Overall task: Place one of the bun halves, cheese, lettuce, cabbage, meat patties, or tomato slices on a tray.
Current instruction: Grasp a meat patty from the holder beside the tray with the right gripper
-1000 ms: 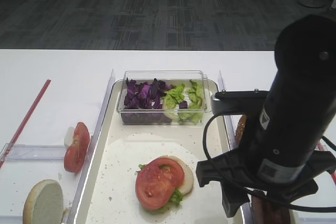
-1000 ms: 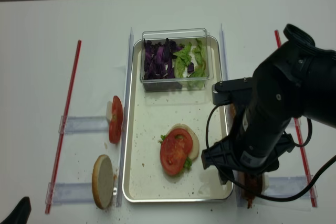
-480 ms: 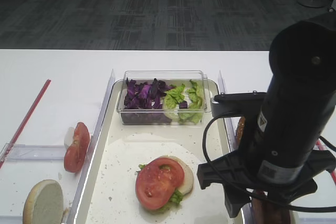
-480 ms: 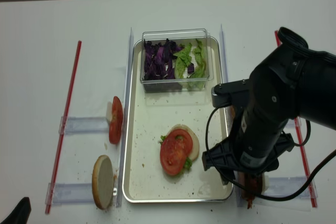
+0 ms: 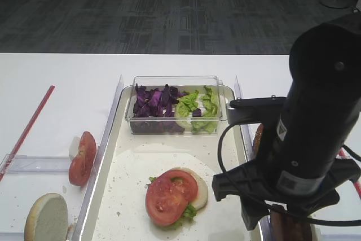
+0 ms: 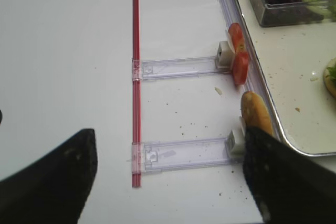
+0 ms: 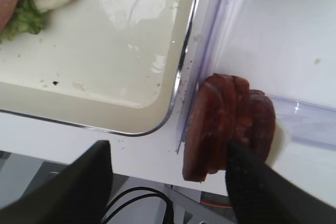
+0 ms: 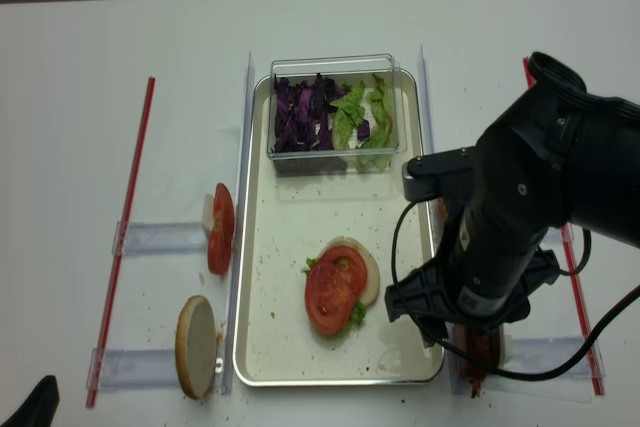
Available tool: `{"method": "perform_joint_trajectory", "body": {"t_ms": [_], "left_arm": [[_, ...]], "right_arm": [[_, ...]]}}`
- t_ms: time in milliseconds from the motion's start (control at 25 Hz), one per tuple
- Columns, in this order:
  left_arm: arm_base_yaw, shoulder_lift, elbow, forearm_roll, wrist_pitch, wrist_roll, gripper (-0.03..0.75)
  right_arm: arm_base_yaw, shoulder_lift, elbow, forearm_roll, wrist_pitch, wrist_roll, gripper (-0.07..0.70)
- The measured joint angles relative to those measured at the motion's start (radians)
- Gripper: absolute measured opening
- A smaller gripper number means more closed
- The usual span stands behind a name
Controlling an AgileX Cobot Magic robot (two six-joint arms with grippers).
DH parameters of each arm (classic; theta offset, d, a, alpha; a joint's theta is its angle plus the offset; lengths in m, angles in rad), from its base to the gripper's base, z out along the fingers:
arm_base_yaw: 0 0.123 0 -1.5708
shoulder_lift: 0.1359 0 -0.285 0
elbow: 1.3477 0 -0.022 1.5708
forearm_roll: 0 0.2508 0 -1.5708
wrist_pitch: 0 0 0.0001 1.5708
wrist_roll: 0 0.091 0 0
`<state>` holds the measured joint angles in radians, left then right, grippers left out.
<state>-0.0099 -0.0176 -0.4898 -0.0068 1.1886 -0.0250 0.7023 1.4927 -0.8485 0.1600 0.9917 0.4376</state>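
Observation:
The meat patties stand on edge in a stack against a clear rail, just right of the tray corner. My right gripper hangs open over them, its right finger overlapping the stack's right side and its left finger over bare table. On the tray a tomato slice lies on lettuce and a bun half. My left gripper is open over the table, holding nothing, near an upright bun half and tomato slices. No cheese is in view.
A clear box at the tray's far end holds cabbage and lettuce. Clear holder rails and a red strip lie left of the tray. The right arm hides the tray's right edge.
The right arm has shifted very slightly above the patties. Its jaws are slightly less wide than before, and no food has moved.

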Motion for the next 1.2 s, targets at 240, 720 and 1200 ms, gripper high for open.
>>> {"method": "perform_joint_trajectory", "body": {"t_ms": [240, 720, 1200], "left_arm": [[0.0, 0.0, 0.0, 0.0, 0.0, 0.0, 0.525], [0.0, 0.0, 0.0, 0.0, 0.0, 0.0, 0.525], [0.0, 0.0, 0.0, 0.0, 0.0, 0.0, 0.525]], "right_arm": [[0.0, 0.0, 0.0, -0.019, -0.006, 0.013, 0.491], [0.0, 0.025, 0.0, -0.006, -0.013, 0.013, 0.491], [0.0, 0.029, 0.0, 0.018, -0.017, 0.013, 0.491]]}}
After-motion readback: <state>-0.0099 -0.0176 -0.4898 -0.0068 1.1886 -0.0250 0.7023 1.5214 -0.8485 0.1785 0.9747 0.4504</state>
